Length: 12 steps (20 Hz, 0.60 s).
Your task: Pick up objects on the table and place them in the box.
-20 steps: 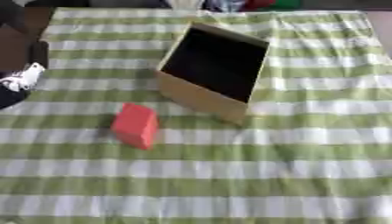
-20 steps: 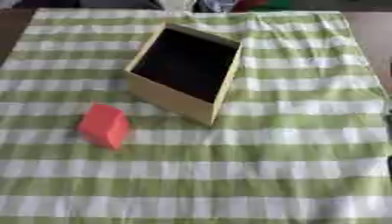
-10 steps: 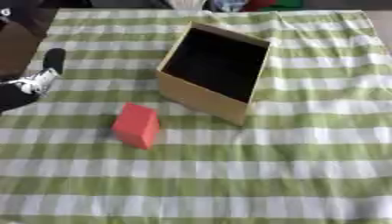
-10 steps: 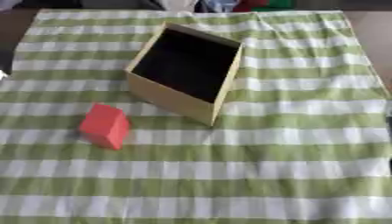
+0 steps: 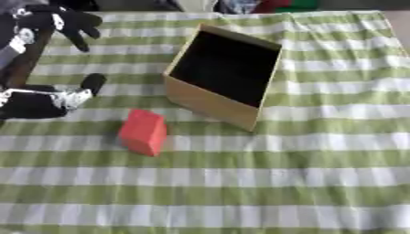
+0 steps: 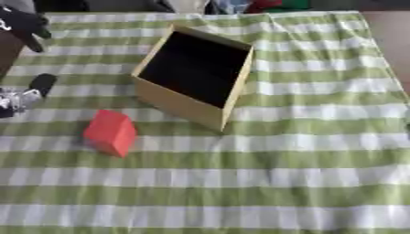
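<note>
A green-and-white checked tablecloth covers the table — red and green things beyond its far edge.

The left hand is cut off by the left edge in both eye views — a thumb-like tip and part of the black and silver body show low, and the hand is open, its fingers straight and spread. Above the thumb, at the top left corner, the dark glove-like shape with spread fingers is blurred and partly cropped; it belongs to the same hand. To the hand's right, the box is black inside and its floor cannot be seen. Beyond the box, at the top edge, red, green and pale things are cropped and too blurred to name. The right hand shows nowhere.
</note>
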{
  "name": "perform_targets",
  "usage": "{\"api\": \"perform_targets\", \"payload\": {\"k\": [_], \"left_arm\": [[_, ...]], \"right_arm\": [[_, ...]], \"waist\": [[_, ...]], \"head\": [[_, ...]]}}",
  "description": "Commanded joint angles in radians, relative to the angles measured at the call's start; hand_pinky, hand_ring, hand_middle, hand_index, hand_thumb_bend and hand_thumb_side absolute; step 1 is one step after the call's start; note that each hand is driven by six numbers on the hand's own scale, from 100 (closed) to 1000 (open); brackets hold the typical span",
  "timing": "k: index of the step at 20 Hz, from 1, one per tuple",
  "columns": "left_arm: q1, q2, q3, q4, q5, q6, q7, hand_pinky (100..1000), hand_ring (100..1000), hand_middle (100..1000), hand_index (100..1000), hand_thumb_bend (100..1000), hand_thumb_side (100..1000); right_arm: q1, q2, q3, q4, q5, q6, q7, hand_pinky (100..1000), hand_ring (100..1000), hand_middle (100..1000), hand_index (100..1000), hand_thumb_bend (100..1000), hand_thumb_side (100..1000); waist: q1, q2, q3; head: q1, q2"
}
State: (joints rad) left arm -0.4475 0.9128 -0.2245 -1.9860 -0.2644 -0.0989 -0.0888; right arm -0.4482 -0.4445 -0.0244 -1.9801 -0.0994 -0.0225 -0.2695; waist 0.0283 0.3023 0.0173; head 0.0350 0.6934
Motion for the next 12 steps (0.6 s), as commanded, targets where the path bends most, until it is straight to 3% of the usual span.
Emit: {"api": "perform_targets", "payload": {"k": [1,2,3,4,10,12], "left_arm": [[-0.021,0.038,0.007,-0.014,0.009,0.017,-0.055,789,604,671,870,286,154],[-0.024,0.037,0.012,-0.014,0.014,0.018,-0.072,789,604,671,870,286,154],[-0.031,0.041,0.012,-0.014,0.015,0.017,-0.089,850,685,741,912,472,148],[-0.042,0.056,-0.001,-0.014,0.01,0.016,-0.105,867,700,752,920,536,100],[-0.108,0.094,-0.136,-0.014,0.019,0.064,-0.196,922,748,789,936,676,100],[-0.133,0.085,-0.186,-0.014,0.02,0.082,-0.227,933,765,802,942,742,189]], "right_arm": [[-0.008,-0.028,-0.005,-0.02,-0.001,-0.001,0.002,876,728,718,874,100,577],[-0.008,-0.028,-0.005,-0.02,-0.001,-0.001,0.001,876,728,718,874,100,577],[-0.009,-0.029,-0.002,-0.02,-0.001,-0.001,0.003,875,728,718,874,100,578],[-0.012,-0.029,0.002,-0.02,-0.003,0.0,0.007,875,728,718,874,100,579],[-0.015,-0.026,0.008,-0.02,-0.008,0.002,0.017,876,727,717,874,100,580],[-0.012,-0.027,0.008,-0.02,-0.008,0.003,0.017,876,727,717,874,100,580]], "waist": [[-0.001,-0.022,0.001],[-0.001,-0.022,0.001],[0.003,-0.022,-0.003],[0.007,-0.021,-0.009],[0.012,-0.023,-0.019],[0.013,-0.024,-0.017]], "head": [[0.003,0.008],[0.002,0.008],[0.008,0.008],[0.015,0.008],[0.028,0.004],[0.026,0.004]]}}
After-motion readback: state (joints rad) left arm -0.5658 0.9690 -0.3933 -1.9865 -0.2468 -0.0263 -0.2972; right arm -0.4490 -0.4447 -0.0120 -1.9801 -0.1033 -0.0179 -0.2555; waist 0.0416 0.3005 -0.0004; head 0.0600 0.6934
